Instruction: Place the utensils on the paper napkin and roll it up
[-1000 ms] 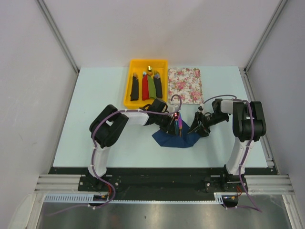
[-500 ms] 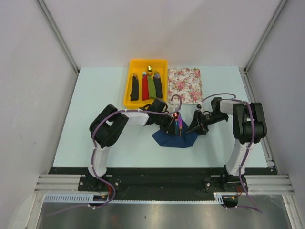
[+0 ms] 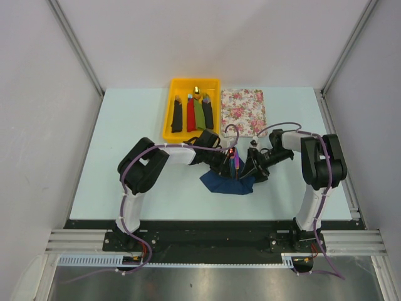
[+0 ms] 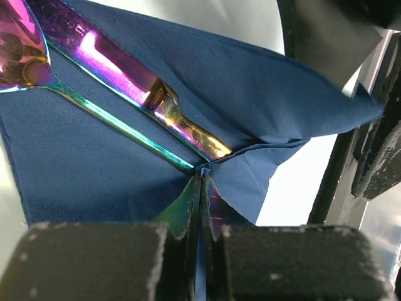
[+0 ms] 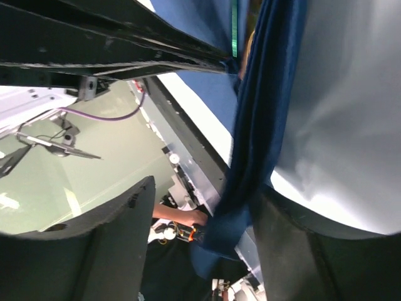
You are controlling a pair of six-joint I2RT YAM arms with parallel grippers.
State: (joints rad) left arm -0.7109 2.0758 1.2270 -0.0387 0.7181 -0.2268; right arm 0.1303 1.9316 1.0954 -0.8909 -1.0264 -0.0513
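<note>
The navy paper napkin [image 3: 225,184] lies crumpled at mid-table between both grippers. Two iridescent utensils [image 3: 235,163] lie on it. In the left wrist view the spoon [image 4: 22,53] and a second flat piece [image 4: 131,75] rest side by side on the napkin [image 4: 81,157]. My left gripper [image 4: 200,229] is shut on their handle ends, with a napkin edge pinched in. My right gripper [image 5: 207,194] is open. A lifted fold of napkin [image 5: 254,169] hangs between its fingers against the right finger [image 5: 307,251]. In the top view the right gripper [image 3: 252,168] is close beside the left gripper [image 3: 227,167].
A yellow tray [image 3: 168,119] at the back holds black, red and green bundles [image 3: 191,115]. A floral mat [image 3: 243,111] lies to its right. The right arm's black links [image 4: 369,125] stand close to the left gripper.
My right gripper has moved left toward the left gripper, carrying the napkin's right side up and over. The napkin now looks narrower. The left gripper has stayed put.
</note>
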